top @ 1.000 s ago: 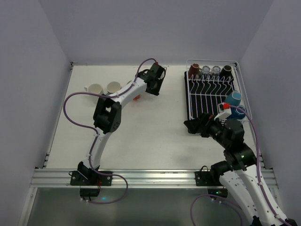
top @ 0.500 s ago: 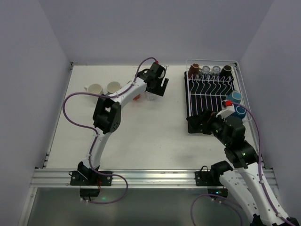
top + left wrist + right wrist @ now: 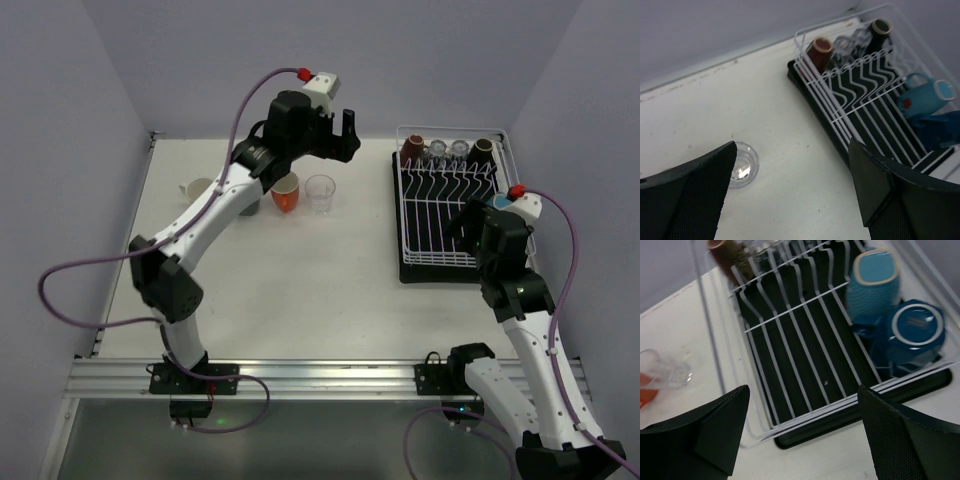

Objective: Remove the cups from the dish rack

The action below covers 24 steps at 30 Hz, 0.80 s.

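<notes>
The white wire dish rack [image 3: 404,215] on its black tray stands at the right. Along its far rim sit a brown cup [image 3: 412,148], two clear glasses [image 3: 447,150] and a dark cup [image 3: 483,148]. A light blue cup [image 3: 872,282] and a blue cup [image 3: 912,332] lie at its near right corner. My right gripper [image 3: 804,390] hovers open over the rack's near edge, empty. On the table stand a clear glass [image 3: 320,193], an orange cup [image 3: 286,192] and a cream cup [image 3: 200,188]. My left gripper [image 3: 335,135] is raised above the glass [image 3: 742,164], open and empty.
White walls close in the table on three sides. The left arm's upper link crosses over the cups at the back left and hides part of one. A metal rail runs along the near edge.
My left gripper opened, left the clear glass beside the orange cup and rose away. The right gripper moved from the rack's near left corner toward the blue cups, its jaws narrowing slightly.
</notes>
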Motion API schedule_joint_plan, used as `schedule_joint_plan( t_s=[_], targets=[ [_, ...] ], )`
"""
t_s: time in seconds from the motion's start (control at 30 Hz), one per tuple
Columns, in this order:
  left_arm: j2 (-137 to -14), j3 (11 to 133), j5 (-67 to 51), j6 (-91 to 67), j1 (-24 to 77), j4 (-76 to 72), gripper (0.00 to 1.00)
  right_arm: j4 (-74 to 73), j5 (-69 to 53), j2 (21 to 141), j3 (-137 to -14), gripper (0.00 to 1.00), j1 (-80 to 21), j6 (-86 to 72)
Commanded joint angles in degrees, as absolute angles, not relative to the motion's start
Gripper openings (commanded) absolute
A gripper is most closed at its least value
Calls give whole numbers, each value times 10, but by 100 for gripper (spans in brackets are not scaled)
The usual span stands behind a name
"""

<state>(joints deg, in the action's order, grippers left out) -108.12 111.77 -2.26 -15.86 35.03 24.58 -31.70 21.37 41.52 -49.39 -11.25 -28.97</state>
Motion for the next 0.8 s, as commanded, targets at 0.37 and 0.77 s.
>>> schedule_joint_plan(
  t_s=[0.37, 0.77],
  targets=[
    [-528, 579, -147, -269, 423, 34, 96, -308, 246, 561, -563, 89, 75, -251],
    [-304, 394, -72, -190, 423, 167, 97, -294, 187, 650, -557, 89, 150, -254]
  ],
)
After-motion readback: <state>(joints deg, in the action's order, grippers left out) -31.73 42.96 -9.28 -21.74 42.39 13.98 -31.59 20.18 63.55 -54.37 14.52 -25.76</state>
